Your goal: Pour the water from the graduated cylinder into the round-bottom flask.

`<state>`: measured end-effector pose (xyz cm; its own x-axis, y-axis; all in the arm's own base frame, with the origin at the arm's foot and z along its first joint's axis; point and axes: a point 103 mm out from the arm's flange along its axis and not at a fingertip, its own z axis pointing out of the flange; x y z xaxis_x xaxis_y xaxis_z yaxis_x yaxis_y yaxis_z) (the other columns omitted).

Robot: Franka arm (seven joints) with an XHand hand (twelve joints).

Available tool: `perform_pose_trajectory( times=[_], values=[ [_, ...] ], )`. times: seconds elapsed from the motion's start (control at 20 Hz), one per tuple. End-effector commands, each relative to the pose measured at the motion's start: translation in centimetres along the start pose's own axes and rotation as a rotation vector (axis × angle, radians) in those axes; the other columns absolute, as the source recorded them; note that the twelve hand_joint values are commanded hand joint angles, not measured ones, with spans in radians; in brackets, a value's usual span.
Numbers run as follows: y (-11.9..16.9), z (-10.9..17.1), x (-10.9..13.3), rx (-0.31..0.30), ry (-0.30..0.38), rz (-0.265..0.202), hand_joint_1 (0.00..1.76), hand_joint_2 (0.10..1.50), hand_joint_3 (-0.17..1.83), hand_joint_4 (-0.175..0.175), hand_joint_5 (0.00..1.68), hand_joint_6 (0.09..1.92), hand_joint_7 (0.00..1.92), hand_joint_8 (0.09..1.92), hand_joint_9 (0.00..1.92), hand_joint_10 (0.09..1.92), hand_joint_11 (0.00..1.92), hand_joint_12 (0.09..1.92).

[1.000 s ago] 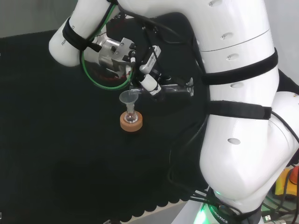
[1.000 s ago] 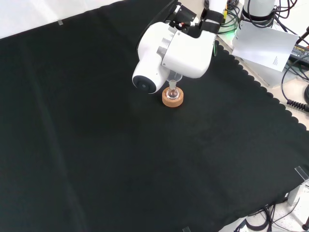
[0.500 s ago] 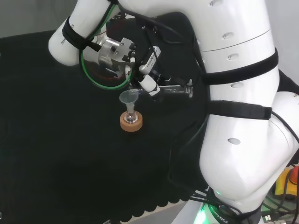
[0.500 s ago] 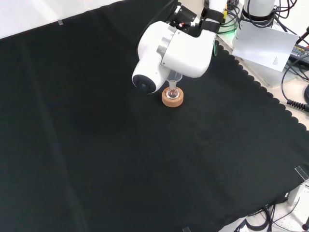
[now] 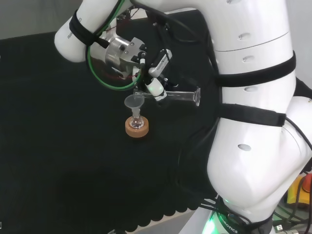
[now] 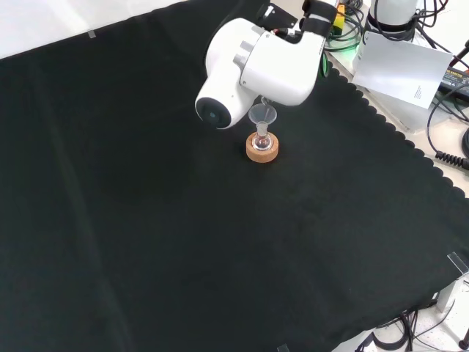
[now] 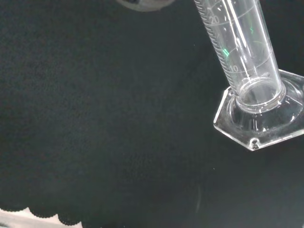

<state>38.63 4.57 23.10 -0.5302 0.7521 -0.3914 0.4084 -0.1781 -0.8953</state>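
My hand (image 5: 155, 84) is shut on the clear graduated cylinder (image 5: 179, 96), which lies almost level in the head view. Its mouth end sits over a clear funnel (image 5: 134, 102), and its hexagonal base (image 5: 197, 96) points right. The funnel stands in the neck of a small round-bottom flask (image 5: 137, 123) on a cork ring (image 5: 137, 130). In the front view the funnel (image 6: 262, 115), flask (image 6: 262, 138) and cork ring (image 6: 262, 152) stand just below the arm's white link (image 6: 256, 62), which covers the hand. The wrist view has the cylinder's marked tube (image 7: 240, 47) and base (image 7: 260, 118) close up. I cannot tell whether it holds water.
Black cloth (image 6: 146, 220) covers the bench, with a scalloped edge (image 6: 388, 128) at the front view's right. Beyond that edge lie a white sheet (image 6: 403, 70) and cables (image 6: 447, 110). The arm's big white links (image 5: 248, 122) take up the head view's right.
The arm's link has shifted a little, uncovering the funnel in the front view. In the head view the hand has turned slightly and the cylinder's base end sits lower.
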Motion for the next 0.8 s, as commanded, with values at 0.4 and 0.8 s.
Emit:
perform_pose_trajectory(
  times=[0.4,0.8],
  values=[
    [-0.2,3.4,-3.4,-0.235,0.086,-0.095,1.26,1.11,0.01,-0.175,0.97,1.02,1.0,1.0,1.43,0.09,1.23,0.75],
    [-0.6,3.9,-4.8,-0.468,0.219,-0.218,1.26,1.11,0.01,-0.175,0.97,1.03,0.99,1.01,1.42,0.09,1.22,0.75]
  ],
)
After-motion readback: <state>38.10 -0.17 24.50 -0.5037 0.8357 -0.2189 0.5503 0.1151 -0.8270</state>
